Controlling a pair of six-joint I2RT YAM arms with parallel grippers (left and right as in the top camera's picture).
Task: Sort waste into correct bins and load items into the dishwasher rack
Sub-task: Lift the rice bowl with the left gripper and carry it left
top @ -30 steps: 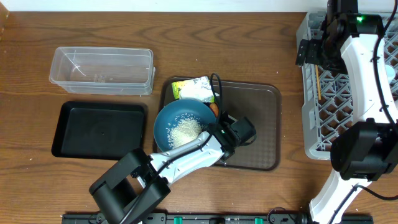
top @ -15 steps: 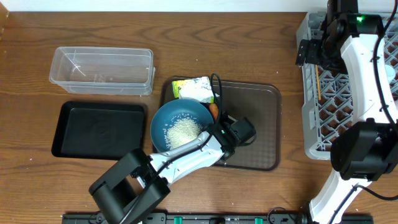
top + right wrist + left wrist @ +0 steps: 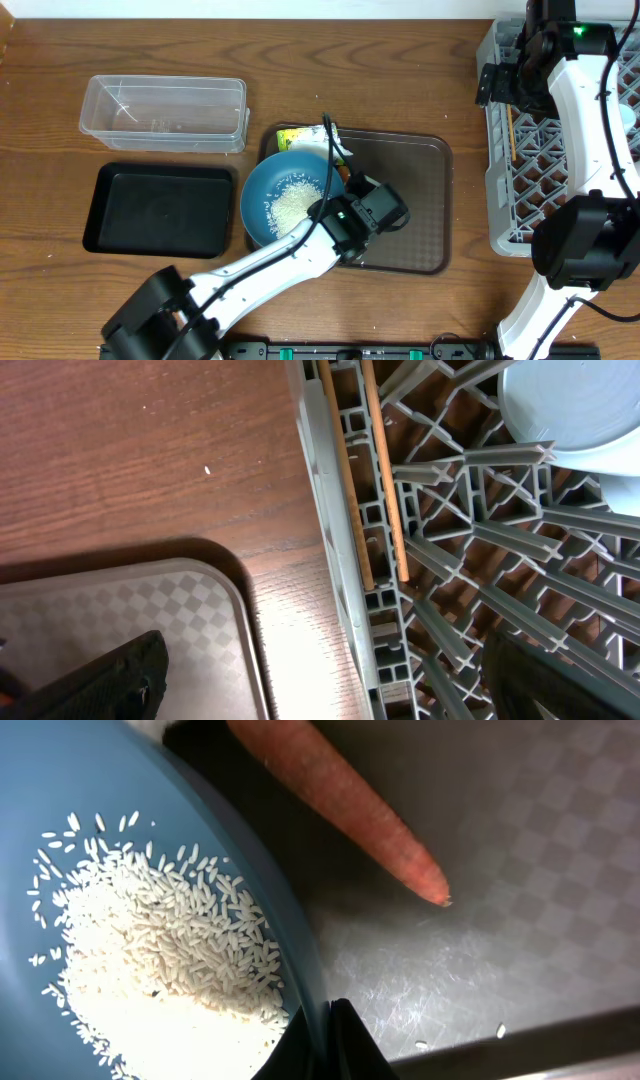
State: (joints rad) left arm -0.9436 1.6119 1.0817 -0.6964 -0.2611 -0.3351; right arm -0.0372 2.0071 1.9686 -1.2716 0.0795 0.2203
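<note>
- Pinching the right-hand rim of the large blue bowl [image 3: 266, 186], the left tool [image 3: 318, 1045] has one dark finger inside the wall and one outside.
- The bowl hangs just above the left end of the brown plastic serving tray [image 3: 415, 200], and its left edge reaches past the tray's rim toward the shallow black rectangular tray [image 3: 160, 208].
- A heap of white rice grains [image 3: 160, 950] lies in the bowl's bottom. A few loose grains are scattered up its inner wall, and a couple more lie on the brown tray near the fingers.
- A small orange carrot [image 3: 340, 810] lies on the brown tray just beside the bowl's outer wall, with its pointed tip away from the bowl.
- The crumpled white-and-green wrapper [image 3: 308, 141] rests at the tray's far left corner, below the bowl's far rim.
- The clear plastic rectangular container [image 3: 165, 113] stands on the wooden counter [image 3: 380, 70] just beyond the black tray.
- The grey lattice plastic rack [image 3: 520, 200] stands at the counter's right edge, well apart from the bowl.
- A pair of wooden chopsticks [image 3: 375, 470] lies along its left side, and a light-blue bowl [image 3: 570, 410] sits further in.
- The right tool [image 3: 325, 660] hangs over the rack's left edge with its fingers spread wide, holding nothing.
</note>
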